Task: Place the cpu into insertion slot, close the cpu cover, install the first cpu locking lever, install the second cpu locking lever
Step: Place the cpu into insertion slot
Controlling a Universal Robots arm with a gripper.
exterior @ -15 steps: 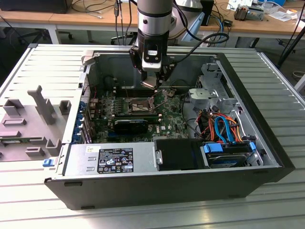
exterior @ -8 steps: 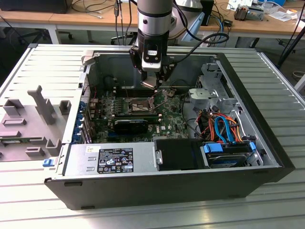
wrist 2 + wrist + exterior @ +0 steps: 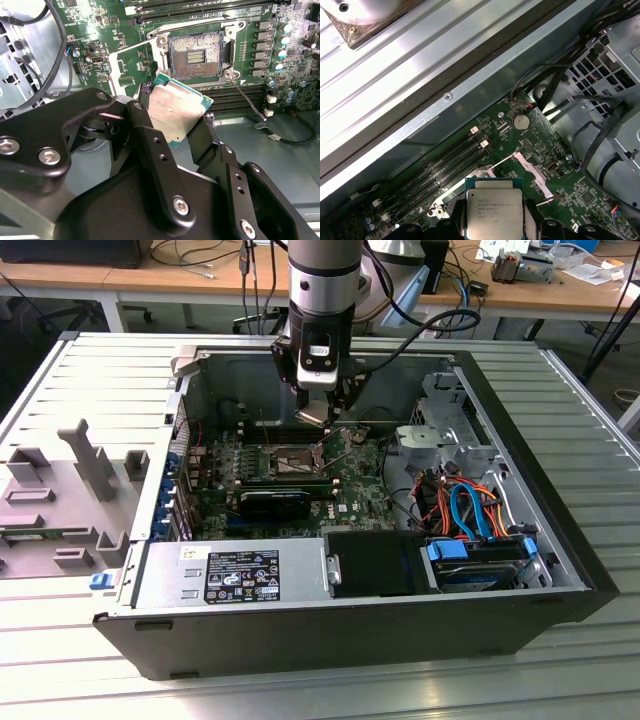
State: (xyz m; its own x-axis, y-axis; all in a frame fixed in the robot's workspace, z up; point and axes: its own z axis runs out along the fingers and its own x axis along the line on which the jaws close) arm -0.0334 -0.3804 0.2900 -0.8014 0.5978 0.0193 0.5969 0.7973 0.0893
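Gripper: clamped on the cpu, black fingers on two opposite edges.
Cpu position: held in the air over the green motherboard, near the insertion slot but not in it (silver top faces the camera in both wrist views and is tilted in the second wrist view).
Insertion slot: open, contact field bare, nothing seated.
Cpu cover: swung up off the socket, standing open beside it.
Locking lever: thin wire arm, angled out from a socket corner across the long memory slots.
Computer case: side open, facing up. It holds the motherboard, a power supply along the near wall, a drive with blue brackets towards the exterior view's right, and orange and blue cables just behind the drive.
Grey tray: on the slatted table, on the exterior view's left of the case, with moulded holders (can't tell what's in them).
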